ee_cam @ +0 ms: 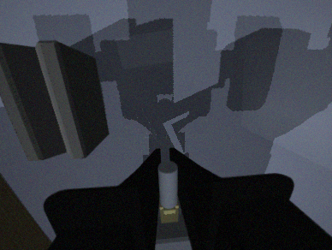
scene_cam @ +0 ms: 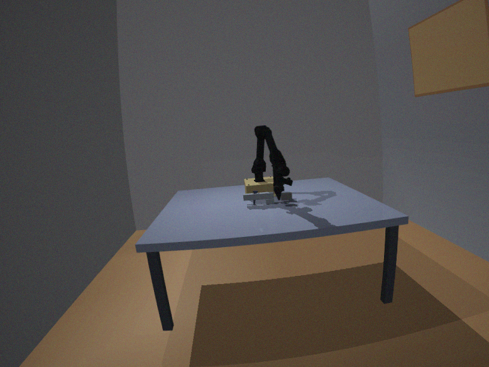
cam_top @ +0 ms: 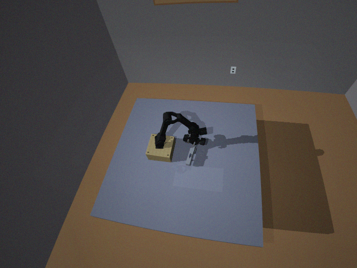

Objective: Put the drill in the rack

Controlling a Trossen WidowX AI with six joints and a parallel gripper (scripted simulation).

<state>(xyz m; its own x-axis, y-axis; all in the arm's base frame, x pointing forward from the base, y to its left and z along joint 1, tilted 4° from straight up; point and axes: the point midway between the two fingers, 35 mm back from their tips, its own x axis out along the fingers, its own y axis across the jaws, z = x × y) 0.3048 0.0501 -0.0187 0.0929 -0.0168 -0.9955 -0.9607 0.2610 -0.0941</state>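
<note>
My gripper [cam_top: 195,143] [scene_cam: 279,198] [ee_cam: 164,152] is shut on the drill [ee_cam: 168,186], a pale grey upright cylinder standing between the fingers in the wrist view. A yellow collar [ee_cam: 169,215] surrounds its lower end. The drill still stands over the grey holder [ee_cam: 173,244]. A long pale grey bar [cam_top: 188,160] [scene_cam: 262,197] extends from the holder, with a small dark part [cam_top: 190,155] [scene_cam: 254,192] on it; whether that part is the key cannot be told. The rack's two parallel grey walls [ee_cam: 70,103] stand left of the gripper in the wrist view.
The arm's yellow base box [cam_top: 161,154] [scene_cam: 252,189] stands beside the bar on the blue-grey table [cam_top: 173,213] [scene_cam: 197,221]. A small grey-brown block [scene_cam: 287,195], probably the rack, shows just right of the fingertips in the exterior view. Arm shadows darken the area around the fingers.
</note>
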